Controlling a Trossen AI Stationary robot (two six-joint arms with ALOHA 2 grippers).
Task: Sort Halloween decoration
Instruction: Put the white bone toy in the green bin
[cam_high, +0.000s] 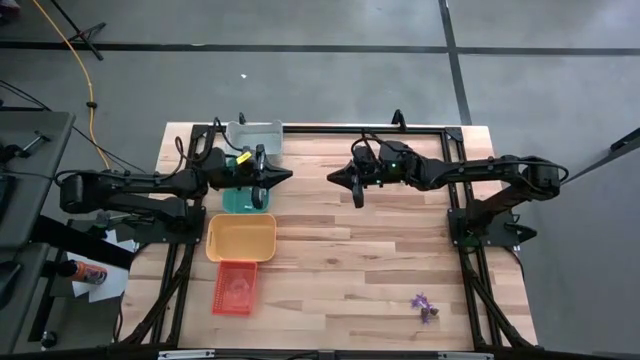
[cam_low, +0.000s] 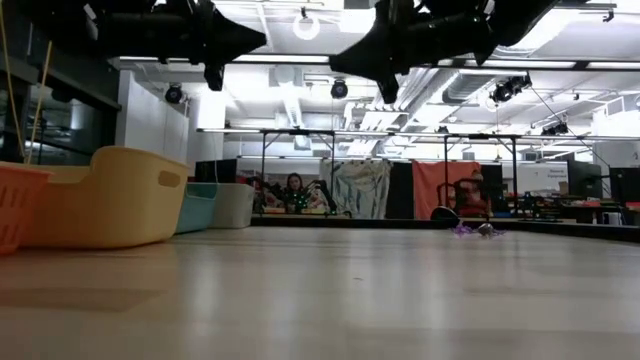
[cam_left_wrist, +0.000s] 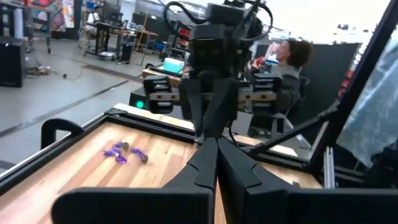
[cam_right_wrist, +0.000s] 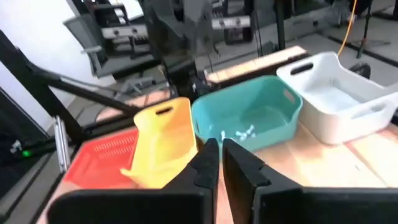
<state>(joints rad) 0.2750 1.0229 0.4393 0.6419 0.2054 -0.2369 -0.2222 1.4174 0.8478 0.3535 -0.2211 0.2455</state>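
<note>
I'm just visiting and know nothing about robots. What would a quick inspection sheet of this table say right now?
Surface: wooden table, mostly bare.
Job's things: small cluster of purple trinkets near the right front corner; a few whitish pieces in the teal tray.
Trays: grey tray, teal, yellow tray, orange tray in a row on the left.
Clutter: nothing seen.
Grippers: left gripper shut, above the teal tray; right gripper shut, empty, facing it mid-table.
Cables: yellow cable on the floor.
Surroundings: person seated beyond the table.
</note>
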